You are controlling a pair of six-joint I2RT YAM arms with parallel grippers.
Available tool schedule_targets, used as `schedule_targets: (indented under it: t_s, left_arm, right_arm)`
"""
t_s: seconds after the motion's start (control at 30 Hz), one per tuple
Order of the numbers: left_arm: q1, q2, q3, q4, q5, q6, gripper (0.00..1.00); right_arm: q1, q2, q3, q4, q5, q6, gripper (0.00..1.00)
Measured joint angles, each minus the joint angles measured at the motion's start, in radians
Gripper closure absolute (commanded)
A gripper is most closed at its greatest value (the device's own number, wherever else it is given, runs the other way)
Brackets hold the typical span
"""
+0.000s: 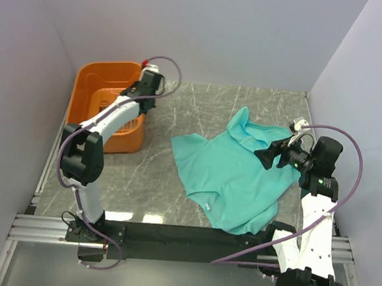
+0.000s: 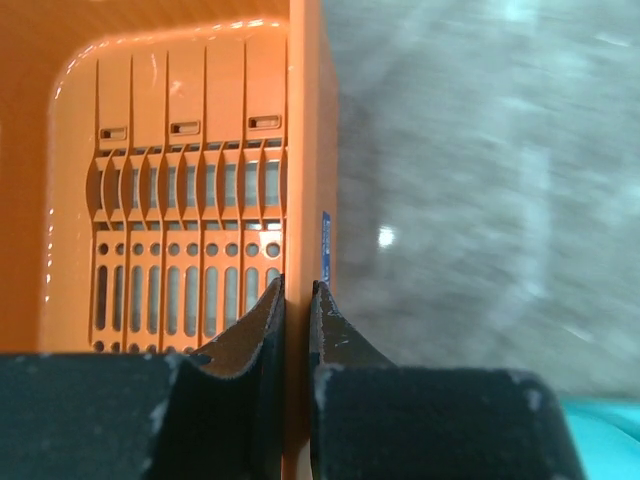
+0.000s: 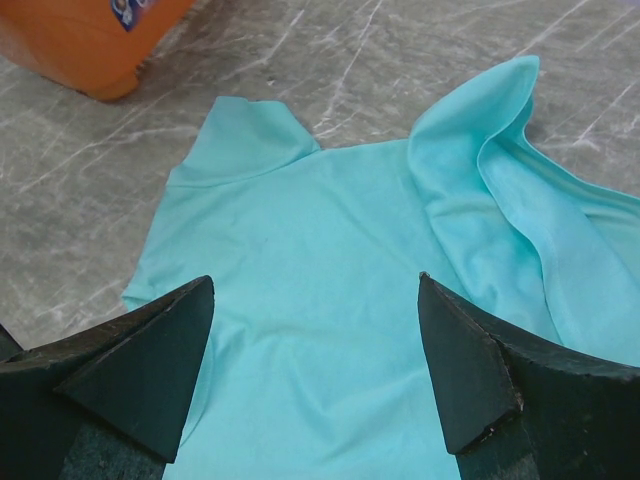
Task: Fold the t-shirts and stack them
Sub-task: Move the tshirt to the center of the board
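We work inside pale lilac walls (image 1: 206, 31) over a grey, marble-veined table (image 1: 180, 112). Nearest us, on the right half of it, the teal t-shirt (image 1: 235, 176) lies unfolded and rumpled. One sleeve points left and its far right edge is heaped into a raised fold, so we judge that no folding has begun. The right gripper (image 3: 315, 300) hangs well above the cloth with its fingers spread wide and nothing between them. We think it is placed there to come down on the fabric near that heaped edge and flatten it out. Farther off, at the far left, stands the orange plastic basket (image 1: 94, 76), well apart from the shirt. The left gripper (image 2: 297, 295) has its fingers pressed together on the basket's right wall, one finger inside and one outside. We take this as a hold to steady or shift the basket so the table has room for folding.
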Motion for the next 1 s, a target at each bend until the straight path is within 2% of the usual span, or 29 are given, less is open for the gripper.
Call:
schedule_targets:
  t_s: [0.23, 0.47, 0.6, 0.7, 0.8, 0.83, 0.93, 1.0]
  left_arm:
    - [0.165, -0.027, -0.079, 0.106, 0.066, 0.095, 0.99]
    - [0.206, -0.022, -0.080, 0.139, 0.114, 0.187, 0.99]
    - [0.217, -0.012, -0.080, 0.169, 0.117, 0.243, 0.93]
    - [0.220, -0.005, -0.082, 0.193, 0.114, 0.274, 0.82]
    - [0.221, -0.005, -0.083, 0.200, 0.113, 0.298, 0.56]
    - [0.221, -0.005, -0.083, 0.203, 0.112, 0.307, 0.41]
    - [0.221, -0.013, -0.087, 0.209, 0.108, 0.312, 0.30]
    - [0.220, -0.038, -0.101, 0.206, 0.106, 0.309, 0.27]
  right_arm:
    - [0.000, -0.005, 0.000, -0.006, -0.008, -0.008, 0.11]
    - [-0.001, -0.006, 0.000, -0.019, -0.018, -0.015, 0.11]
    - [-0.001, -0.006, 0.000, -0.022, -0.021, -0.018, 0.11]
    - [-0.003, -0.006, 0.000, -0.026, -0.023, -0.022, 0.11]
    - [-0.006, -0.006, 0.000, -0.026, -0.026, -0.026, 0.11]
    - [-0.006, -0.006, 0.000, -0.027, -0.026, -0.026, 0.11]
    - [-0.006, -0.006, 0.000, -0.032, -0.028, -0.034, 0.11]
    - [-0.006, -0.006, 0.000, -0.040, -0.031, -0.042, 0.11]
